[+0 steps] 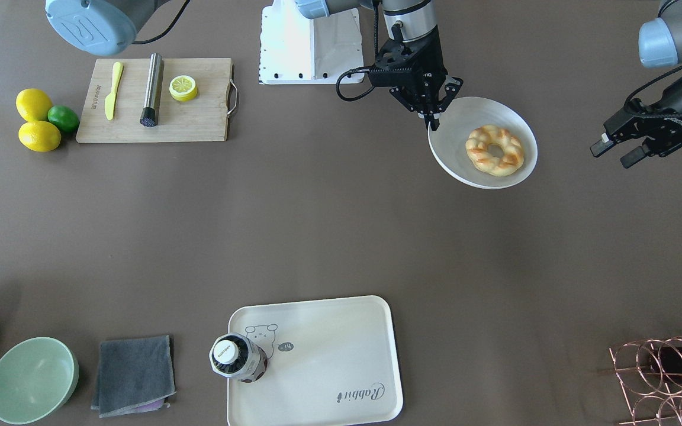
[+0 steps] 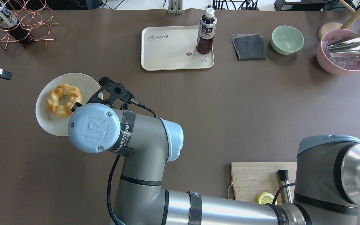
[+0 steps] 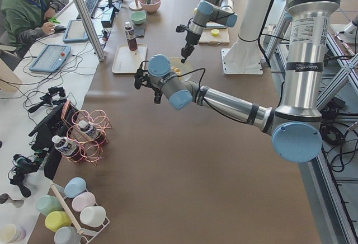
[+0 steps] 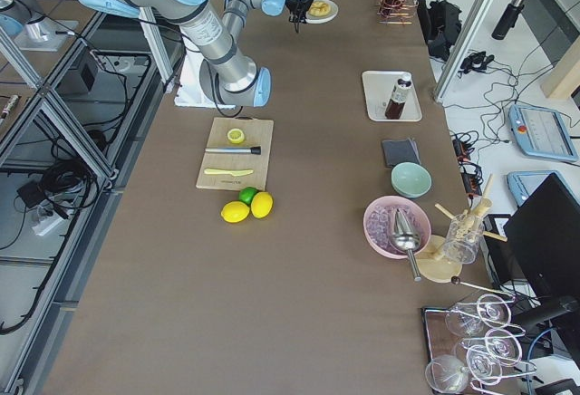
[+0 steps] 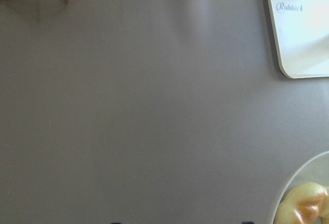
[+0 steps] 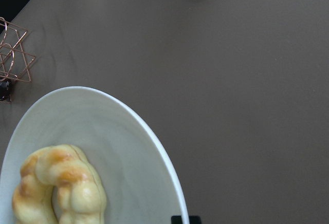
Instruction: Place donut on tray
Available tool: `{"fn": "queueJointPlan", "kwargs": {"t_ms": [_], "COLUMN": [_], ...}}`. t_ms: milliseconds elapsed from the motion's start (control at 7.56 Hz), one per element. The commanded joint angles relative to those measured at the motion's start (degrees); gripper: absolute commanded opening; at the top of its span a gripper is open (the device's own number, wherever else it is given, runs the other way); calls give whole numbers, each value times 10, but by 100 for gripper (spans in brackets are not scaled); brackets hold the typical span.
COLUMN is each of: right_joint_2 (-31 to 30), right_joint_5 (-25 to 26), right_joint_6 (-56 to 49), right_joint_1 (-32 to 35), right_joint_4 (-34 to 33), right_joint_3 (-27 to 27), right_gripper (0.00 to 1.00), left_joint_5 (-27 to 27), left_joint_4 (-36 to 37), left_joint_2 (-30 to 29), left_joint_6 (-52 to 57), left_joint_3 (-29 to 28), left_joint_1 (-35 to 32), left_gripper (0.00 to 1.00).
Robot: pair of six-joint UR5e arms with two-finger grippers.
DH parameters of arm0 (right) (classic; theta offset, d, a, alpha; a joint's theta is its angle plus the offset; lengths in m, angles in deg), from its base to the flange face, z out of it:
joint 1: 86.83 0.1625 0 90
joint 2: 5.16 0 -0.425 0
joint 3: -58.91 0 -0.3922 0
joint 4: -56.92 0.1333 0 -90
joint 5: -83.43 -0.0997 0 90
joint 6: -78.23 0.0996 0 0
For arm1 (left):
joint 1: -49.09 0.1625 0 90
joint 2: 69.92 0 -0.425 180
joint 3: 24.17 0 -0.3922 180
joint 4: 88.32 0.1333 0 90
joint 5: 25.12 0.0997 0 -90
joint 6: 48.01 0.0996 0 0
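The golden-brown braided donut lies on a round off-white plate, far from the cream tray with the bear drawing and "Rabbit" script. My right gripper reaches across and is shut on the plate's rim on the side towards my base. The right wrist view shows the donut and the plate close up. My left gripper is open and empty, hovering off to the plate's side. The overhead view shows the donut and the tray.
A dark drink bottle stands on the tray's bear corner. A grey cloth and a green bowl lie beside the tray. A cutting board with a lemon half, whole lemons and a copper bottle rack sit at the table's edges.
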Motion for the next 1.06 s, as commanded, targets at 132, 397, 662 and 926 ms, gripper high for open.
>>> {"fn": "queueJointPlan", "kwargs": {"t_ms": [132,397,662,926], "right_joint_2": [53,54,54,54], "right_joint_5": [26,28,28,28], "right_joint_6": [30,29,29,29], "right_joint_1": [-5,-4,-5,-6], "right_joint_4": [0,0,0,0], "right_joint_3": [-51,-51,-51,-51], "right_gripper": [0,0,0,0], "left_joint_5": [-2,-2,-2,-1], "left_joint_4": [-34,-59,-62,-62], "left_joint_2": [27,27,27,26], "left_joint_6": [-11,-53,-57,-58], "left_joint_3": [23,33,35,36], "left_joint_1": [25,45,48,52], "left_gripper": [48,48,48,46]}}
